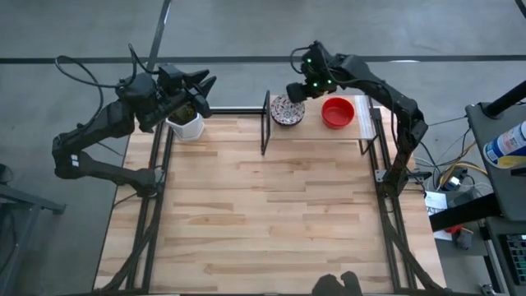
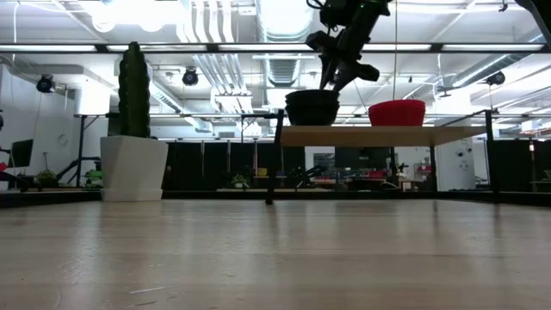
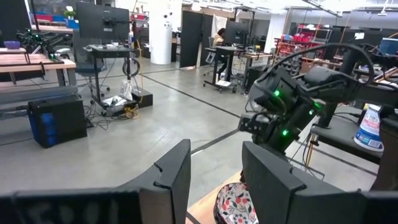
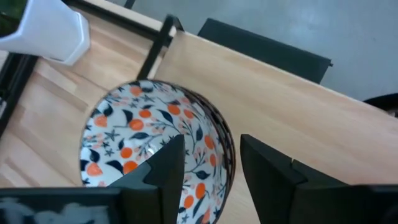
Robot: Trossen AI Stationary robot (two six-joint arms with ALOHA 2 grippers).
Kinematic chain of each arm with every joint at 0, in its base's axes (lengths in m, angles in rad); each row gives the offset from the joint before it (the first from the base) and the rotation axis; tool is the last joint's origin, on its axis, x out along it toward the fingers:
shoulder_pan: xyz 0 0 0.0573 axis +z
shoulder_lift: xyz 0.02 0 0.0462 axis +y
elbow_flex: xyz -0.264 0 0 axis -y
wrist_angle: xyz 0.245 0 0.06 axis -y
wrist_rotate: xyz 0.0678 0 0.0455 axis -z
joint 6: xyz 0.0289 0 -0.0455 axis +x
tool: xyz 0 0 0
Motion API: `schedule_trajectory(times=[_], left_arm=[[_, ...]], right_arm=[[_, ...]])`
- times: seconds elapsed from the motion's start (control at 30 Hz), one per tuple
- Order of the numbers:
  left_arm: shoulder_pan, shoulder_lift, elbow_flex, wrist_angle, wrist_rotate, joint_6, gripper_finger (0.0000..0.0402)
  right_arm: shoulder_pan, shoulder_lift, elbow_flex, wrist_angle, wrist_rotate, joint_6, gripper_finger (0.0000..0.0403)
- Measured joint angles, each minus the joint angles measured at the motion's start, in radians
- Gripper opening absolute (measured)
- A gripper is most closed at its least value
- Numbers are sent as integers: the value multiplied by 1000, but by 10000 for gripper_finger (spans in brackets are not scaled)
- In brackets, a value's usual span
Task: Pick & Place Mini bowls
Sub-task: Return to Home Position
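Both bowl kinds sit on your shelf (image 1: 314,131): patterned bowls (image 1: 288,110) beside red bowls (image 1: 338,113). Above the patterned ones hovers your right gripper (image 1: 297,90), fingers spread (holding nothing); your left gripper (image 1: 204,89), fingers apart, hangs over the pot (image 1: 187,126).

The wooden table (image 1: 271,205) is carrying a raised shelf (image 1: 312,131) along its far edge. On the shelf, the patterned mini bowls (image 1: 287,110) are sitting directly beneath the right gripper (image 1: 294,92), with the red mini bowls (image 1: 337,113) just beside it. The white cactus pot (image 1: 186,125) is standing on the table below the left gripper (image 1: 205,85).
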Motion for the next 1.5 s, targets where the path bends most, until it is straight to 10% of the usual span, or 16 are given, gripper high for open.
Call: schedule_trajectory(times=[0.53, 0.67, 1.2, 1.5], left_arm=[[0, 0, 0, -133, 63, -26, 83], [0, 0, 0, -162, 99, -49, 12], [-1, -27, -18, -158, 671, -127, 9], [-1, -140, -93, -1, 667, -178, 9]], right_arm=[[67, -3, 17, 47, -53, -80, 15], [106, -5, 17, 159, -104, -158, 9], [311, -37, 15, 468, -474, -346, 8], [377, -171, -56, 569, -474, -356, 8]])
